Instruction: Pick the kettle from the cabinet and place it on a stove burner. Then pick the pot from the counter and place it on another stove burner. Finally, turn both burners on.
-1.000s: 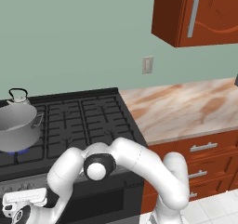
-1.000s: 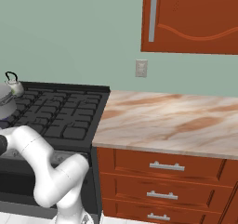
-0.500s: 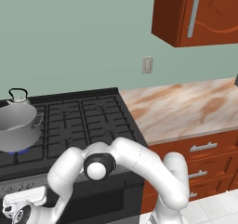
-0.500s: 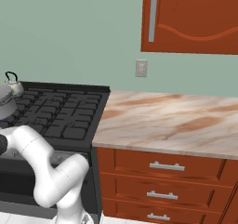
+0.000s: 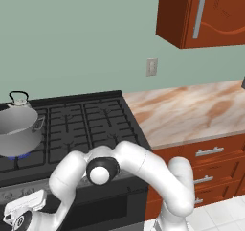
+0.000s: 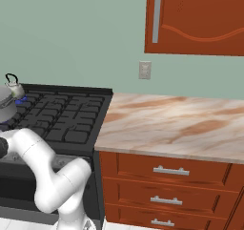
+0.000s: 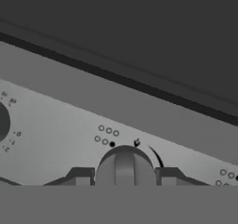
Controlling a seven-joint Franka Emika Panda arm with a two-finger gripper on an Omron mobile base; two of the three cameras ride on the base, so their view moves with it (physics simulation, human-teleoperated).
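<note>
Now you see the end effector (image 7: 124, 179) clenched around a grey stove knob (image 7: 124, 165) on the range's control strip (image 7: 56, 121), while the pot (image 5: 16, 129) sits on a front-left burner (image 5: 21, 154) with blue flame and the kettle (image 5: 19, 98) stands just behind it.
</note>
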